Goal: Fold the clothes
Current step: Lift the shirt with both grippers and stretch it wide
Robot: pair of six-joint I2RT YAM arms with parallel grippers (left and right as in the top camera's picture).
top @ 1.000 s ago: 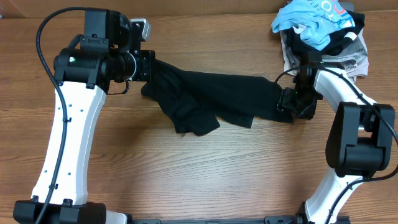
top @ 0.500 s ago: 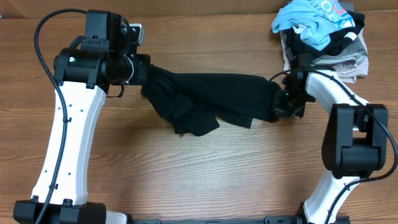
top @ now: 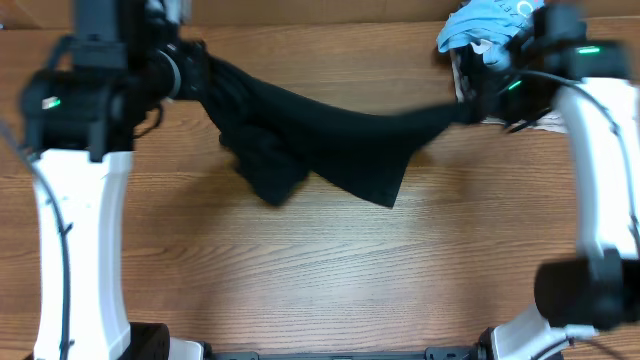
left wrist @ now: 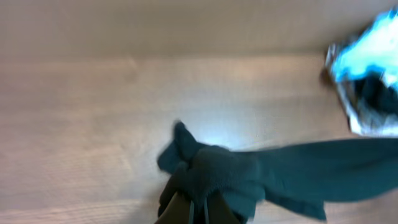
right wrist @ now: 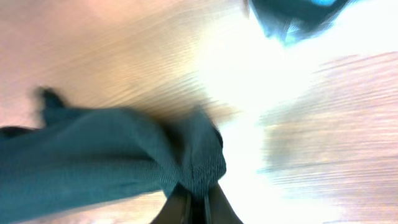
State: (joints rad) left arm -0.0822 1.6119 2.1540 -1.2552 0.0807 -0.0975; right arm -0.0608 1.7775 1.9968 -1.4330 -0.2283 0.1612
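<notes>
Two robot arms hold the black garment (top: 330, 135) stretched over the wooden table (top: 300, 270). The right gripper (top: 470, 108) is clamped on one bunched end just beside the light blue shirt (top: 495, 25). The left gripper (top: 192, 72) pinches the other end, well apart from that shirt. Between them the cloth sags, with a loose flap hanging near its middle and a bundle drooping at the end far from the shirt. Both wrist views are blurred
</notes>
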